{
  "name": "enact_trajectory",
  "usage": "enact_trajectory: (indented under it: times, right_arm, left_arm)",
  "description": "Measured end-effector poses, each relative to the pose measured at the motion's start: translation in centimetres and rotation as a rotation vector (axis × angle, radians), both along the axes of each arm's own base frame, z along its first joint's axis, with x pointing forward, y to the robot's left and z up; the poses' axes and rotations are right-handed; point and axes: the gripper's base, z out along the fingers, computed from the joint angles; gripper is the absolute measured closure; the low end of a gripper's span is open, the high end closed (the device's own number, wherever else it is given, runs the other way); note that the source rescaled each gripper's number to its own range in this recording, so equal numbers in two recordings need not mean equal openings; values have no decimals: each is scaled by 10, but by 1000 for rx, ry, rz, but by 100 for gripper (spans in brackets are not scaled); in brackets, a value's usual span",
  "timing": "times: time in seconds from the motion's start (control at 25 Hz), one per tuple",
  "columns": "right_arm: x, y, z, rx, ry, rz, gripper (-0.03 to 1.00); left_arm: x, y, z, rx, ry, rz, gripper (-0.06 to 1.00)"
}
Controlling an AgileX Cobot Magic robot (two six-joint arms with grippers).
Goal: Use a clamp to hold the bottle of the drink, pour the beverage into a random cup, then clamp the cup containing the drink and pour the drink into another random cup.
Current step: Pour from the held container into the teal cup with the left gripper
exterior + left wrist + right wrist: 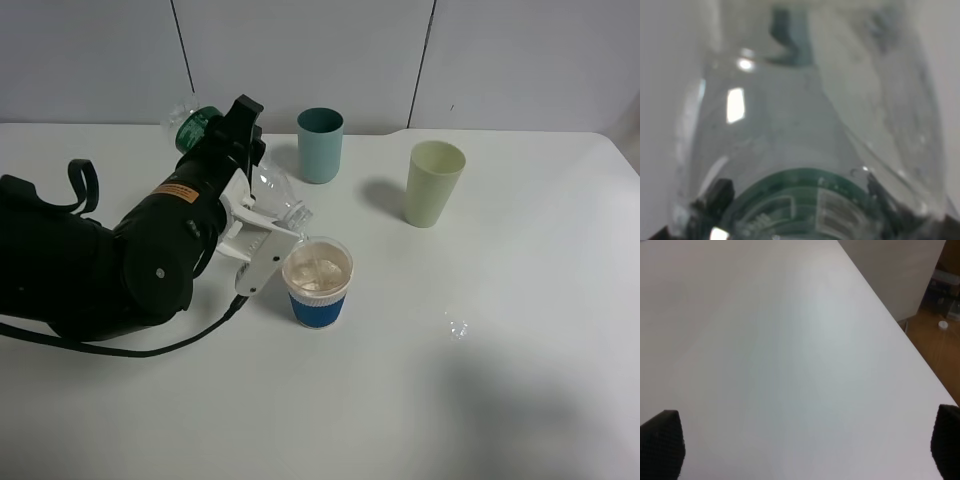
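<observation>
My left gripper (pixel 250 222), with dark jaws on a bulky black arm, is shut on the clear bottle (pixel 275 190). The bottle is tipped steeply, its green-labelled end (pixel 192 127) raised and its mouth just over the rim of the blue-sleeved cup (pixel 320 306). Clear beverage (pixel 318 270) lies inside that cup. In the left wrist view the bottle (pixel 800 125) fills the frame. The pale yellow-green cup (pixel 435 183) stands upright at the back right. Seen only in its wrist view, my right gripper (pixel 804 445) is open over bare table, nothing between its dark fingertips (pixel 661 445).
A teal cup (pixel 320 145) stands upright at the back, just behind the bottle. A small clear object (pixel 457 327) lies on the white table (pixel 520 400) right of the blue-sleeved cup. The table's edge and a wooden floor (pixel 940 360) show in the right wrist view.
</observation>
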Motion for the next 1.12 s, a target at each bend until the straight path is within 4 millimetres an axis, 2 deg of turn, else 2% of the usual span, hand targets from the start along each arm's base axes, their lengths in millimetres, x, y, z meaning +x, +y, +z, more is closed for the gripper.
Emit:
enact_trajectory:
  times: [0.68,1.12]
  right_arm:
    - [0,0,0,0,0,0,2]
    - [0,0,0,0,0,0,2]
  left_arm:
    - [-1,-13,9,59,-113,-150,88]
    - [-1,-14,10,134,-134,-169,88]
